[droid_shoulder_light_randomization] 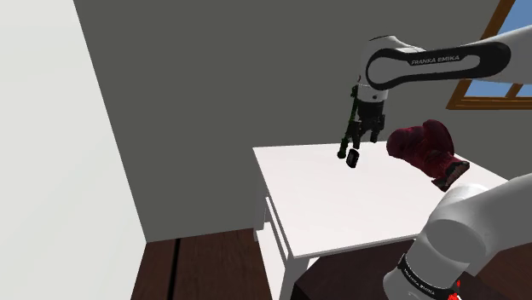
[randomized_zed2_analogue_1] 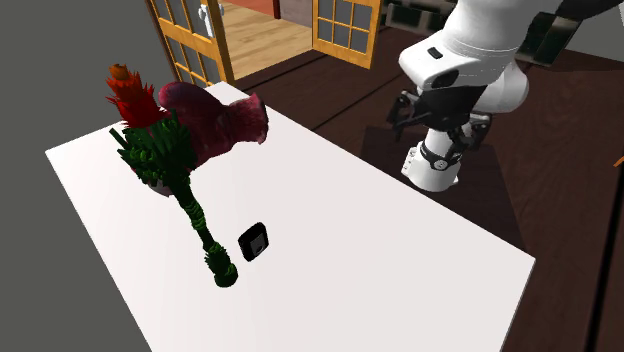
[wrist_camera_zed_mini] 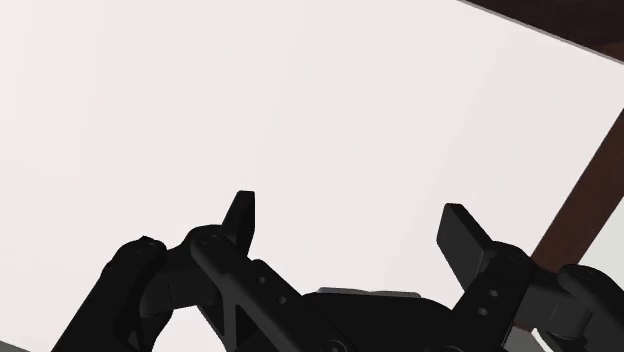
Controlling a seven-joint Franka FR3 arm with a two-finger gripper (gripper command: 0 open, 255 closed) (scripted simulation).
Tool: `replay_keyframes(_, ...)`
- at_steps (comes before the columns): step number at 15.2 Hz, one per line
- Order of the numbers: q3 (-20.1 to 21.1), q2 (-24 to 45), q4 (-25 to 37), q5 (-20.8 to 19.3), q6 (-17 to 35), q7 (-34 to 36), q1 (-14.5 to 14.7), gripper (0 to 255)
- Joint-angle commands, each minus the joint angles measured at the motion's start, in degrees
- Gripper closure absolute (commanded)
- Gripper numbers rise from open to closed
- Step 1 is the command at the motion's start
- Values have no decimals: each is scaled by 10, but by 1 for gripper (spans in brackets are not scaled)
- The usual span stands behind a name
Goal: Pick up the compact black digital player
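The player is a small black slab standing on its edge on the white table, close to its far edge in the shoulder view. In the second exterior view the player lies just right of the lower end of a green stalk. My gripper hangs a little above the table, just up and to the right of the player in the shoulder view. In the wrist view the gripper is open, its fingers wide apart over bare white tabletop, nothing between them.
A long green stalk with a leafy head and red tip ends next to the player; it also rises beside my gripper as the stalk. A dark red boxing glove lies on the table. Dark wooden floor surrounds the table.
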Motion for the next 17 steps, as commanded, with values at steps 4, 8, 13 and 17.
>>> replay_keyframes(4,-54,75,12,-15,84,-37,-16,0)
replay_keyframes(8,-96,142,32,-12,146,-70,-24,0)
replay_keyframes(13,-145,239,73,17,216,-121,-32,0)
replay_keyframes(17,-177,325,118,65,261,-174,-41,0)
